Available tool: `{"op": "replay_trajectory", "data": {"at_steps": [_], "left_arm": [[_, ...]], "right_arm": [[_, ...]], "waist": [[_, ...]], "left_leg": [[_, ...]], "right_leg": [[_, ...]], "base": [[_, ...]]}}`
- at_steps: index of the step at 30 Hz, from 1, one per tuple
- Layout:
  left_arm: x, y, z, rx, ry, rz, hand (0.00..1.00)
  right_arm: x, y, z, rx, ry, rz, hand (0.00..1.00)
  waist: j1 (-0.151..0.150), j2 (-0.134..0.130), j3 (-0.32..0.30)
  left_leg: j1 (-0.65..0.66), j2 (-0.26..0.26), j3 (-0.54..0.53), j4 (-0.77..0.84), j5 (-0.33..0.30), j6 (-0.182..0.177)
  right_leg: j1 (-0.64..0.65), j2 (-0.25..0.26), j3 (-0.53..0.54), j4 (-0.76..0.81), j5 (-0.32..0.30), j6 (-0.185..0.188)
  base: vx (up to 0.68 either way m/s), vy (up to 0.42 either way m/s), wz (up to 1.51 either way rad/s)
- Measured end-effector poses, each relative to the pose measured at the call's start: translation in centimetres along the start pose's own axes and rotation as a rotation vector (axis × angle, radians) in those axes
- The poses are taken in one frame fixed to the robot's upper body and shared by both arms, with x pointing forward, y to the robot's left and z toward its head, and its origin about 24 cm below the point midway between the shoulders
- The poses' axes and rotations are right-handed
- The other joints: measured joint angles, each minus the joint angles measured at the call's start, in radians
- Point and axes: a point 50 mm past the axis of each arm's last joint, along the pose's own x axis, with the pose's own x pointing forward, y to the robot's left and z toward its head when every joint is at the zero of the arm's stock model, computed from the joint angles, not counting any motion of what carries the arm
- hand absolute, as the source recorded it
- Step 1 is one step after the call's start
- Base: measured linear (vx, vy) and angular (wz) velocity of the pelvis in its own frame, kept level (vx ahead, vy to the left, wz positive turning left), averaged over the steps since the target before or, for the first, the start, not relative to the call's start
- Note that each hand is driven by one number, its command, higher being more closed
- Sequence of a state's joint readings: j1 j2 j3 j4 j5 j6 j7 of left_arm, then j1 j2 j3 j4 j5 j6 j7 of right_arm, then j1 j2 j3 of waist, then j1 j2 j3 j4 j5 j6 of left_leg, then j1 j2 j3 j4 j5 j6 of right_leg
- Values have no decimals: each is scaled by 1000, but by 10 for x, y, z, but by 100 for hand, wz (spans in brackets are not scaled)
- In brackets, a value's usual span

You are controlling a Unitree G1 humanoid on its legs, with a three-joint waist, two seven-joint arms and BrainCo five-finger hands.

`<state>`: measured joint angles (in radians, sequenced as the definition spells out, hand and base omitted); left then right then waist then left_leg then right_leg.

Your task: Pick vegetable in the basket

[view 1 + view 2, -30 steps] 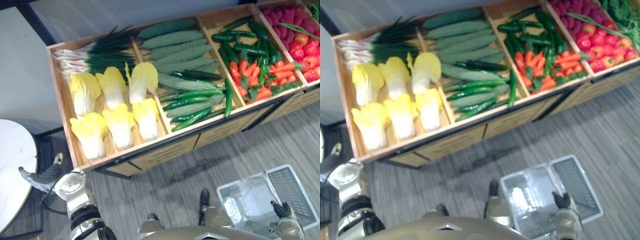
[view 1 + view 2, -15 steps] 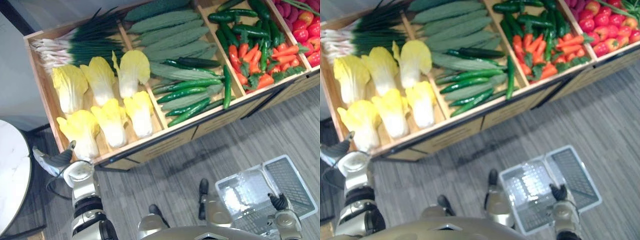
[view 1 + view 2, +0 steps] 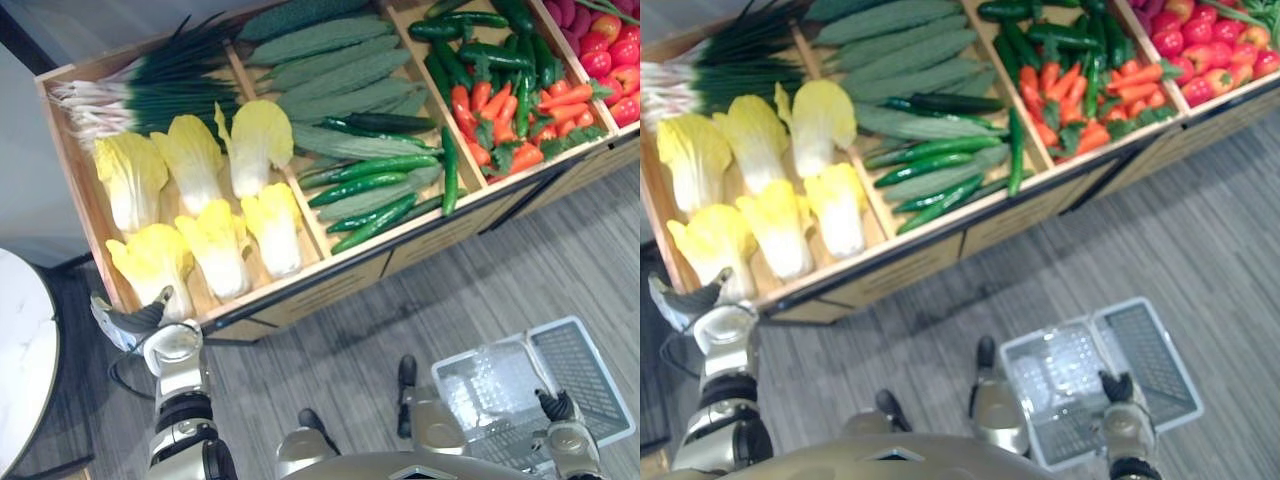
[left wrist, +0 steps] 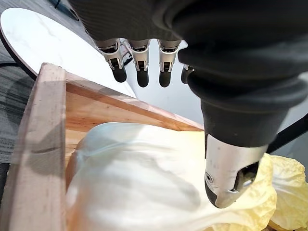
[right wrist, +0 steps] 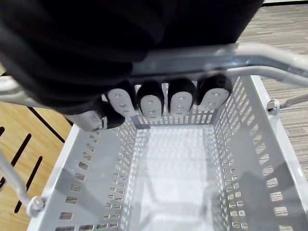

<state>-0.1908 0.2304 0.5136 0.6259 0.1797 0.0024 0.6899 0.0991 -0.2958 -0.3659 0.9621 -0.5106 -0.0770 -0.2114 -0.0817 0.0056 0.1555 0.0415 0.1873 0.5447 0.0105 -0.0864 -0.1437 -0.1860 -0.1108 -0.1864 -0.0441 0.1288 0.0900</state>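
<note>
Closer now, left hand (image 3: 130, 322) hovers, fingers (image 4: 139, 72) spread, above the napa cabbage (image 3: 150, 262) at the wooden crate's (image 4: 41, 144) front-left corner; it should lower further, straddle it, then close. Right hand (image 5: 168, 98) is curled round the basket's (image 5: 243, 139) handle (image 5: 250, 53).

light: bright, even, from overhead | glare: white sheen on the basket (image 5: 173, 159) floor just below the right hand (image 5: 151, 103) fingers | cabbage (image 4: 144, 192) beneath the left hand (image 4: 138, 67) fingers lit pale, almost washed out | shadows: soft, a faint dark band on the floor (image 3: 340, 335) before the crate (image 3: 330, 292)
</note>
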Motion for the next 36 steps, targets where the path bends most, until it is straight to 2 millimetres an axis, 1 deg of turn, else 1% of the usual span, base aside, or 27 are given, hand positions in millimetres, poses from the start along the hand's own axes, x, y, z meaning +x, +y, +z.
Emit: {"op": "replay_trajectory", "data": {"at_steps": [4, 7, 10, 12, 24, 28, 31, 34, 35, 36], "left_arm": [[-4, -5, -4, 18, 9, -28, 0], [-5, -6, -6, 37, 4, -32, 0], [-5, -5, -8, 43, 13, -17, 0], [-6, -5, -10, 47, 18, -18, 0], [-6, -6, -9, 47, 9, -7, 0], [-6, -6, -5, 46, -2, -5, 0], [-6, -7, 1, 34, -27, -10, 0], [-8, -12, 12, 16, -72, -45, 0], [-13, -17, 17, 10, -95, -74, 0], [-14, -19, 18, 0, -97, -77, 0]], "right_arm": [[1, 0, -3, 17, 24, -6, 100], [1, 0, -3, 21, 31, -18, 100], [4, -1, 4, 28, 14, -22, 100], [4, -1, 5, 32, 12, -26, 100], [4, -1, 7, 32, 7, -26, 100], [5, -1, 8, 32, 4, -26, 100], [4, 0, 8, 34, 2, -24, 100], [4, 0, 9, 34, 1, -24, 100], [4, 0, 9, 35, 1, -24, 100], [4, 0, 9, 35, 1, -24, 100]], "waist": [[0, 8, 5], [0, 14, 8], [1, 18, 11], [1, 23, 14], [1, 22, 16], [1, 18, 19], [2, 13, 23], [1, 10, 25], [0, 9, 26], [-1, 9, 26]], "left_leg": [[-1, 0, 2, -2, -2, -2], [-1, 1, 7, -5, -2, -4], [-3, 0, 25, -7, -3, -4], [-3, -1, 27, -7, -3, -4], [-7, 0, 31, -10, -6, -10], [-6, 0, 31, -10, -6, -10], [-6, -1, 31, -10, -7, -10], [-3, -2, 34, -11, -7, -10], [-1, -2, 38, -11, -7, -10], [0, -2, 41, -11, -7, -10]], "right_leg": [[-3, 1, 2, -1, 0, 0], [-5, 4, 5, -5, 2, -2], [-20, 6, 21, -7, 7, -3], [-20, 6, 22, -8, 7, -3], [-21, 6, 26, -25, 17, -1], [-21, 6, 26, -25, 17, -1], [-20, 6, 26, -25, 17, -1], [-20, 5, 29, -25, 17, -1], [-19, 5, 31, -25, 17, -1], [-19, 5, 32, -25, 17, -1]], "base": [[-31, -41, -2], [-19, -43, -5], [-16, -39, -15], [-20, -44, -5], [-31, -42, -1], [-30, -48, 0], [-27, -38, 0], [-30, -47, -3], [-16, -32, -6], [-18, -41, -9]]}}
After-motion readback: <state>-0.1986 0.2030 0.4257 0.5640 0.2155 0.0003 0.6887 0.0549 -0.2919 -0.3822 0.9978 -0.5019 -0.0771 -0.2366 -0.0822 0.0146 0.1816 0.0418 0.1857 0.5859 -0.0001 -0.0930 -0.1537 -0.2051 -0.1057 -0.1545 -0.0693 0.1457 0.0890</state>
